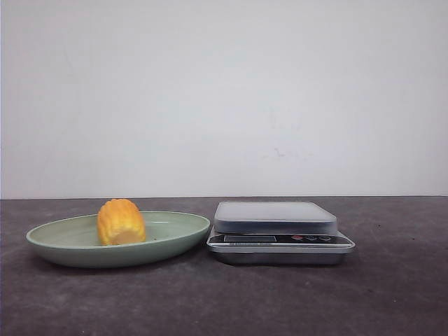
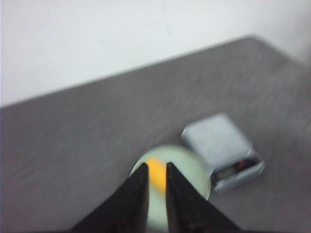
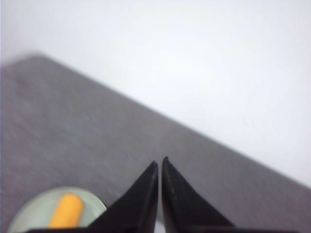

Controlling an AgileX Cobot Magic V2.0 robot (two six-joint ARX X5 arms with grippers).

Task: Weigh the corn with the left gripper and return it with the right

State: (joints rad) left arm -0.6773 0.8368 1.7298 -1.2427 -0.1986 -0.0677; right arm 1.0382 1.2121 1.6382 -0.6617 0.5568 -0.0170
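Note:
The corn (image 1: 121, 222), a stubby yellow-orange cob piece, lies in a pale green plate (image 1: 56, 240) at the table's left. It also shows in the left wrist view (image 2: 156, 174) and in the right wrist view (image 3: 67, 211). My left gripper (image 2: 155, 166) is high above the plate, its jaws a narrow gap apart and empty, the corn far below showing between them. My right gripper (image 3: 160, 161) is high above the table, jaws nearly together and empty. Neither gripper shows in the front view.
A silver kitchen scale (image 1: 277, 229) with a flat grey platform stands just right of the plate; it also shows in the left wrist view (image 2: 223, 150). The table is dark grey (image 1: 392, 294), with a white wall behind.

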